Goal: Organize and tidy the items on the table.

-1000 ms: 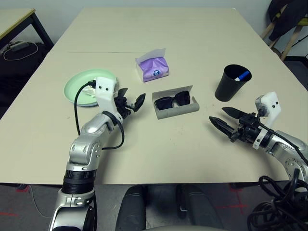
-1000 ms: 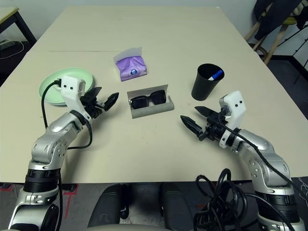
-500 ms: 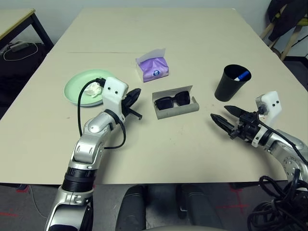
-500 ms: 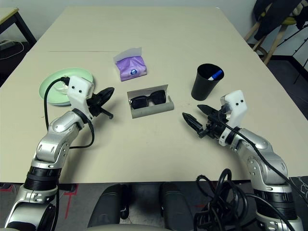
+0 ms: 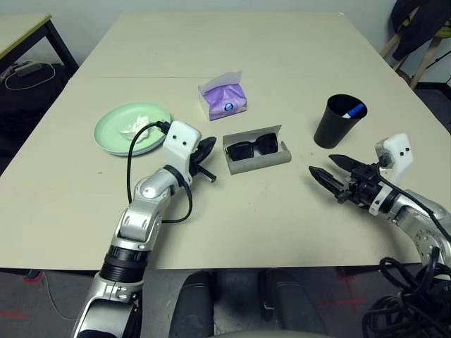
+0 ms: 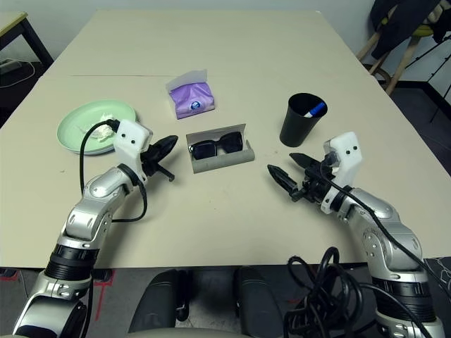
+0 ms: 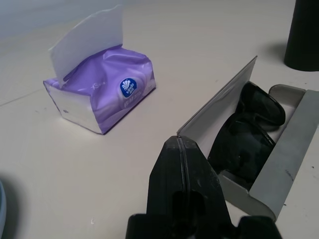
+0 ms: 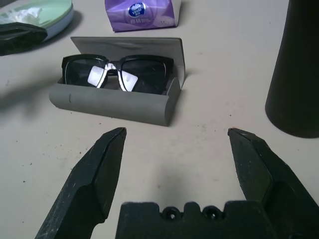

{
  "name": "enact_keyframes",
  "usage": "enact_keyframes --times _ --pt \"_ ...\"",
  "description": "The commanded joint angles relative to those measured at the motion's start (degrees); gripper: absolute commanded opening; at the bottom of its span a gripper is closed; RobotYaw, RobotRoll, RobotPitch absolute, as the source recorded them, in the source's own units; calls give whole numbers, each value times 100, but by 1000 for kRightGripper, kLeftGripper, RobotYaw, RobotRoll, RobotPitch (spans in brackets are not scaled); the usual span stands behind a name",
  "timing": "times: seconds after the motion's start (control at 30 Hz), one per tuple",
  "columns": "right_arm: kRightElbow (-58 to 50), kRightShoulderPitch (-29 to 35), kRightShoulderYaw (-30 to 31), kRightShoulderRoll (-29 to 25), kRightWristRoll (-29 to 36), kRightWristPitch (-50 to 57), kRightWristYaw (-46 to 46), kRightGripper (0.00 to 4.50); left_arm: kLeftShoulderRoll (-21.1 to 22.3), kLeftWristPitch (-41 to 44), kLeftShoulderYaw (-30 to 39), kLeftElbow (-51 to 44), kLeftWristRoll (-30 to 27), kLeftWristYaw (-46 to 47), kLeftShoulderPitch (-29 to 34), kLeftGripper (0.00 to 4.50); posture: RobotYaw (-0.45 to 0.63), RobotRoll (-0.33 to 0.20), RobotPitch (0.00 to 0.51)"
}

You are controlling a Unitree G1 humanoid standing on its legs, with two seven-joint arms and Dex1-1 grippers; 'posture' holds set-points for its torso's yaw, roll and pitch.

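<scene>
- Your left claw [image 5: 206, 148] has snapped together since a second ago, when its fingers stood apart; it holds nothing, and it has swung from beside the plate toward the glasses case, tips now just short of the case's left end.
- With that arm shifted, you now see the mint-green plate [image 5: 113, 125] uncovered, the white tissue wad [image 5: 137, 124] lying on it.
- Your right claw [image 6: 290, 173] has kept its place, fingers spread wide and empty, low over the bench [image 5: 282, 56] in front of the cup.
- The grey glasses case [image 5: 262, 159] lies open mid-bench, lid tilted up at the back, black sunglasses [image 5: 251, 146] resting inside, lenses toward you.
- The purple tissue pack [image 5: 225, 100] sits just behind the case, a white sheet standing out of its top.
- The black cup [image 5: 340, 121] stands upright to the right of the case, a blue-capped pen [image 5: 356, 110] inside.
- Your left wrist view gives you the pack's round blue logo [image 7: 128, 87]; your right wrist view shows bright glare on the lenses.
</scene>
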Motion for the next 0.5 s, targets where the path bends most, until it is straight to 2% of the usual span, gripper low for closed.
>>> enact_keyframes --times 0.03,0.23,0.5 --pt "-122 -25 -81 70 151 -40 -63 4500 -55 -108 -133 224 118 -73 -15 50 -47 0 91" --pt "-283 83 -84 104 280 -156 -63 4500 -146 -104 -192 321 151 -114 -79 50 -47 0 91" --pt "-267 301 134 40 30 -582 59 4500 -206 -5 -230 461 128 -171 -160 50 -72 0 85"
